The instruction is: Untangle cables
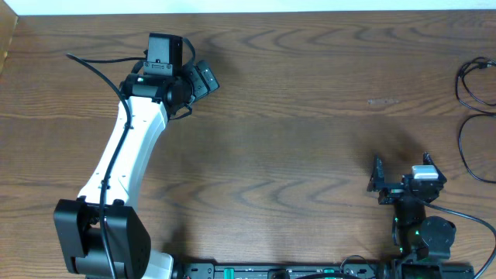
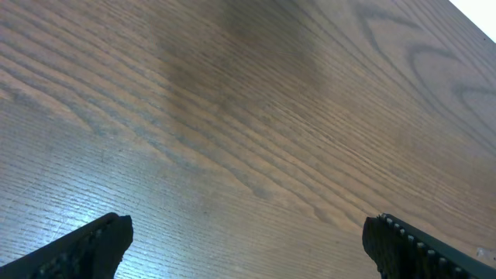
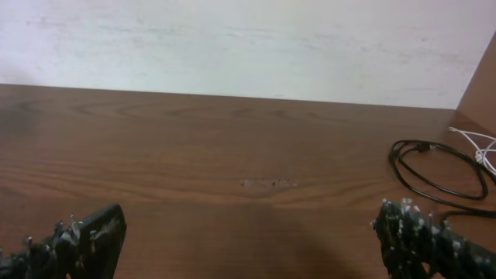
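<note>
Both arms sit off the work. The left gripper is left of the table's centre, jaws spread wide over bare wood, holding nothing. The right gripper is just as wide and empty, facing bare table, with the black cable and white cable off to its right.

Left arm: stretched forward; left gripper jaws wide apart. Right arm: folded near base; right gripper likewise spread.

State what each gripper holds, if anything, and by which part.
Nothing: left gripper and right gripper are open and empty; black cable lies untouched.
</note>
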